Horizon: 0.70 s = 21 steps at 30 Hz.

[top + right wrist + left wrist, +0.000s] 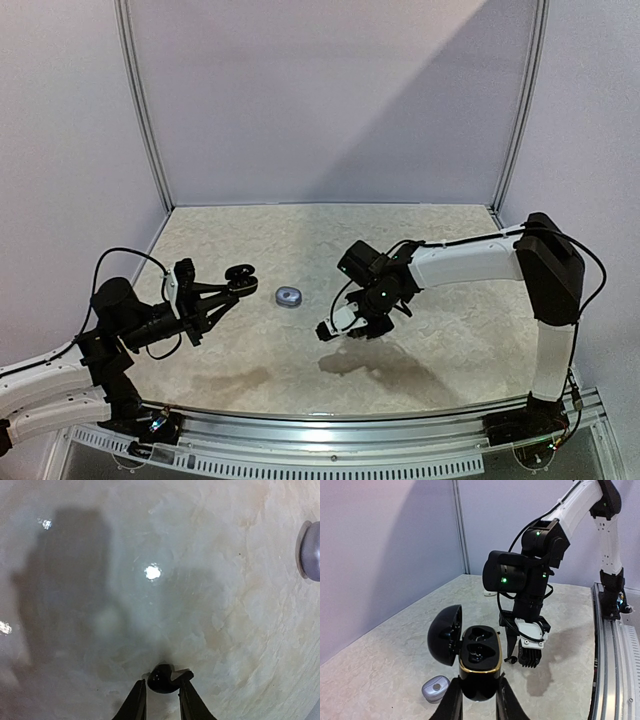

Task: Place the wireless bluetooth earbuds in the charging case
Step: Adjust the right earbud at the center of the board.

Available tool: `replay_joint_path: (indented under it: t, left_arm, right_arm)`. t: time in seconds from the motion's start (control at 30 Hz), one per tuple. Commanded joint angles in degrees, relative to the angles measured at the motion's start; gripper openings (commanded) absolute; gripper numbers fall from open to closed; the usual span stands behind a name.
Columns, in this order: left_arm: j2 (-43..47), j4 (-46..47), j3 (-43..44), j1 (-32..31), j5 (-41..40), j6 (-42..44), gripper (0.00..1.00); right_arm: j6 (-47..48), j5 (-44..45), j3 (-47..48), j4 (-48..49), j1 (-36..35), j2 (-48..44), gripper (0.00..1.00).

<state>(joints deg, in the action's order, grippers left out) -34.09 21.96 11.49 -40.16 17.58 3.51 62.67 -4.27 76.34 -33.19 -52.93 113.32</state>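
Note:
My left gripper [479,692] is shut on a black charging case [480,665] with a gold rim, held upright above the table. Its lid [445,635] hangs open to the left, and both wells show dark, with no earbud in them. From above, the case [240,278] is left of centre. My right gripper [161,686] is part open around a small black earbud [162,677] on the table. From above, it [328,330] is right of the case, and it [520,657] also shows beyond the case in the left wrist view.
A small shut bluish-silver case [288,296] lies on the marble table [440,340] between the two grippers. It also shows in the left wrist view [436,688] and at the right edge of the right wrist view [311,550]. A rail [612,645] runs along the near edge.

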Motion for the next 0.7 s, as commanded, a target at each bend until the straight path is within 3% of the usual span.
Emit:
replay_joint_path:
  t: [0.0,0.47,0.67]
  left_arm:
    - [0.1,-0.1,-0.7,0.7,0.6,0.6,0.00]
    - [-0.1,-0.2,-0.7,0.8,0.7,0.7,0.00]
    - [0.2,-0.2,-0.7,0.9,0.8,0.7,0.00]
  right_arm:
    - [0.5,-2.6,2.0,-3.2,0.2,3.0,0.25]
    - [-1.2,-2.6,3.6,-2.1,0.2,3.2,0.26]
    - [-12.9,-8.6,1.8,0.1,1.2,-2.5,0.41]
